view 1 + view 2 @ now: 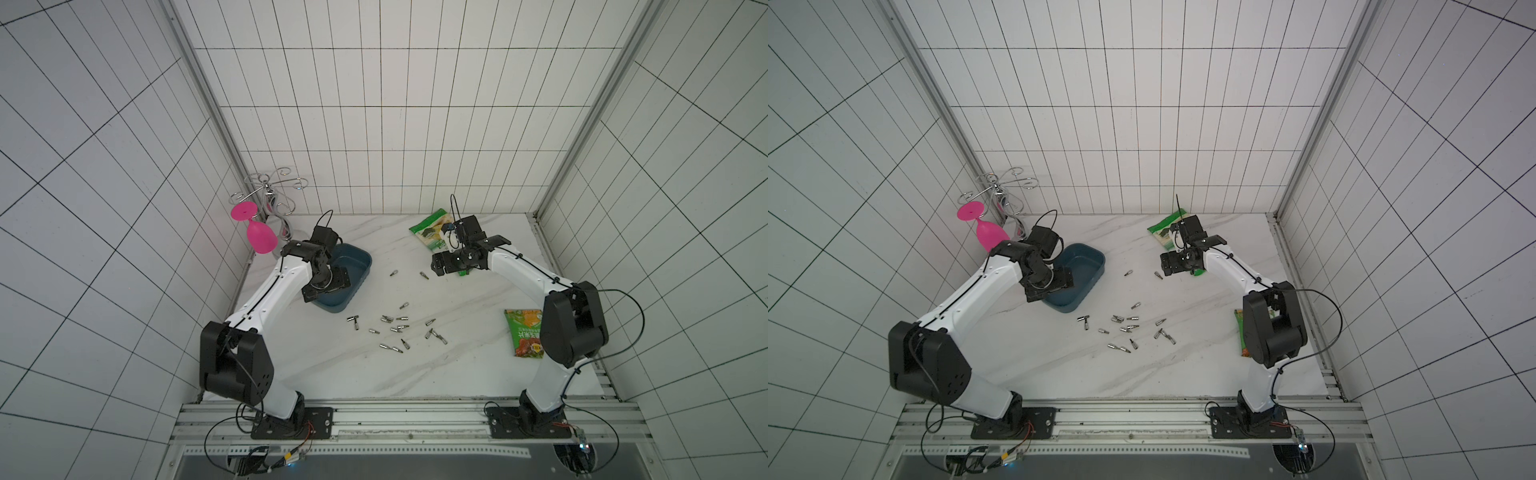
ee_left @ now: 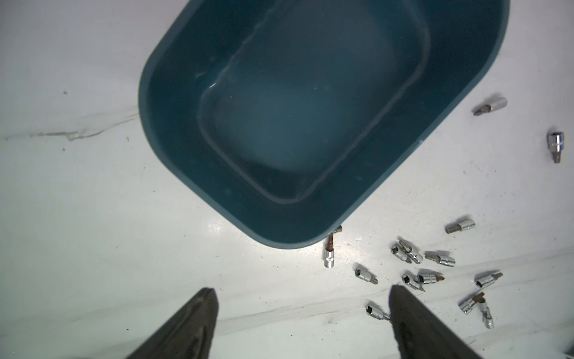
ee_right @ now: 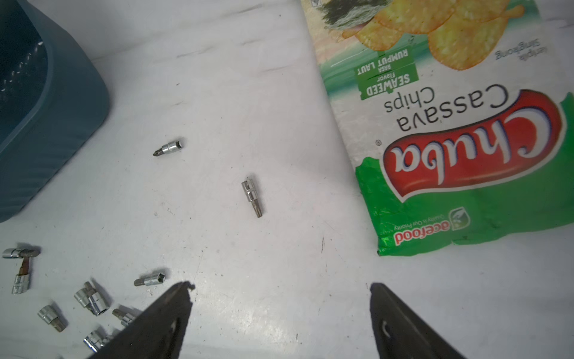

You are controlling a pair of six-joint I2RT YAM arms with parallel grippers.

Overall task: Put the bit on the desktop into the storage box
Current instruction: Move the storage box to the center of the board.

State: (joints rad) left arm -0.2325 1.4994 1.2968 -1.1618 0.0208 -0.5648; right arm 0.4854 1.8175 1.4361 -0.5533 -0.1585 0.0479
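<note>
Several small chrome bits (image 1: 395, 328) lie scattered on the white marble desktop (image 1: 457, 299), and two more lie apart, bit (image 3: 169, 147) and bit (image 3: 252, 199). The dark teal storage box (image 1: 359, 262) sits at the back left, and its floor (image 2: 295, 124) shows nothing inside. My left gripper (image 2: 302, 292) hangs open over the desktop at the box's near end, empty, with a bit (image 2: 377, 310) beside one finger. Also open and empty, my right gripper (image 3: 281, 286) hovers over bare desktop between the two separate bits and the chips bag.
A green Chuba chips bag (image 3: 466, 140) lies at the back right beside my right gripper (image 1: 438, 266). Another snack bag (image 1: 523, 332) lies under the right arm. A pink glass (image 1: 257, 235) hangs on a metal rack (image 1: 274, 191) in the back left corner. Tiled walls enclose three sides.
</note>
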